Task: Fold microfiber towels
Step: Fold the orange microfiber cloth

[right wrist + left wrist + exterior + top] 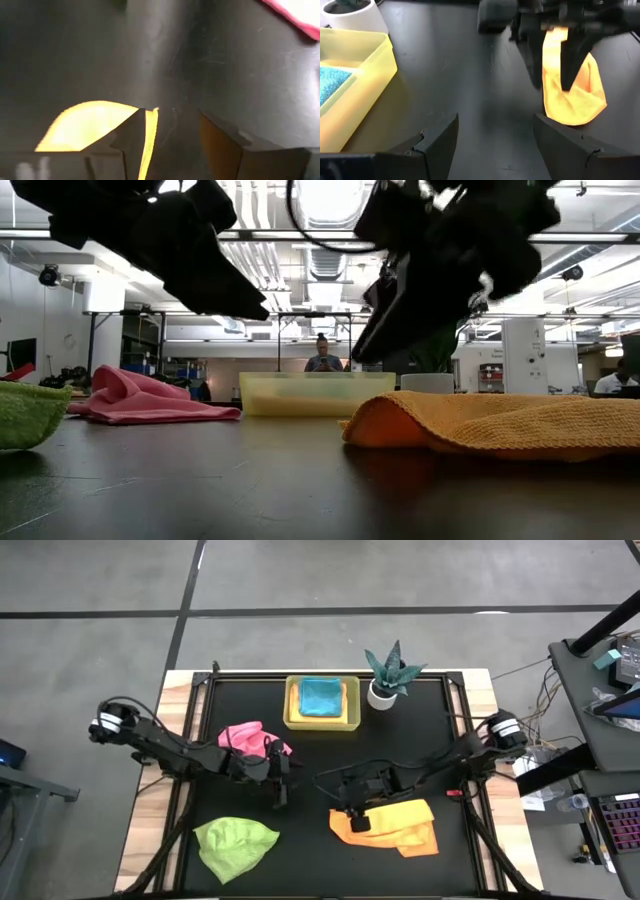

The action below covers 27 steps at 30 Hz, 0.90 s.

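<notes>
Orange towel [392, 824]: soft, light, limp, half folded on bench [320, 860].
Right tool [357, 819] open over its edge, gripping nothing; left tool [280, 790] open nearby; best pinched at a loose corner.

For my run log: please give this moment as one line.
fold: orange towel | right gripper: open over its edge | left gripper: open, waiting | blue towel: in tray

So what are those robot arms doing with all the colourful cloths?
They are folding towels. The right gripper sits open at the edge of the orange towel, with a fold of it between its fingers. The left gripper waits open beside the pink towel. The green towel lies crumpled, and a blue towel sits in the yellow tray.
</notes>
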### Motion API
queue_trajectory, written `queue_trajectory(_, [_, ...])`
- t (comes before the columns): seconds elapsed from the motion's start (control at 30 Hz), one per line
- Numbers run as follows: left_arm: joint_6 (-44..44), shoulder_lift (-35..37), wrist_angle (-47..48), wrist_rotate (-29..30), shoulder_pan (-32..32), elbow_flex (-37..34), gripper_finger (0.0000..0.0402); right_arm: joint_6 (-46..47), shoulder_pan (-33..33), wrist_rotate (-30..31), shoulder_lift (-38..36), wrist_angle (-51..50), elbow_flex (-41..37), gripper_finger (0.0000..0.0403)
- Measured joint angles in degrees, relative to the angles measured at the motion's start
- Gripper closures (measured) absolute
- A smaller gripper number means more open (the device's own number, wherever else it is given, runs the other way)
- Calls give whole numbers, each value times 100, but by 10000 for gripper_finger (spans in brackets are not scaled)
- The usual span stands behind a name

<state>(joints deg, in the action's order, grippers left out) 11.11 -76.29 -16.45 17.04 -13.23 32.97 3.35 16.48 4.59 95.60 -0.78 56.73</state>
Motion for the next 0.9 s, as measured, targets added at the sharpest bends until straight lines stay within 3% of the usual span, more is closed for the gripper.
queue_trajectory(0.27, [2, -9, -13, 13, 2, -11, 159, -98, -6, -49, 843, 566, -1, 231])
queue_trajectory(0.4, [-2, -11, -127, 17, 2, -12, 159, -20, -86, -489, 1039, 872, 7, 247])
queue_trajectory(0.53, [-96, -11, -195, 37, 2, -12, 159, 31, -220, -839, 1096, 950, 11, 289])
queue_trajectory(0.7, [-101, -12, -286, 54, 7, -31, 159, -380, -311, -937, 1094, 1043, -13, 381])
queue_trajectory(0.83, [-96, -29, -297, 214, 11, -33, 159, -734, -328, -846, 962, 983, 17, 393])
queue_trajectory(0.9, [-94, -33, -328, 259, 11, -35, 159, -854, -317, -506, 782, 955, 26, 394])
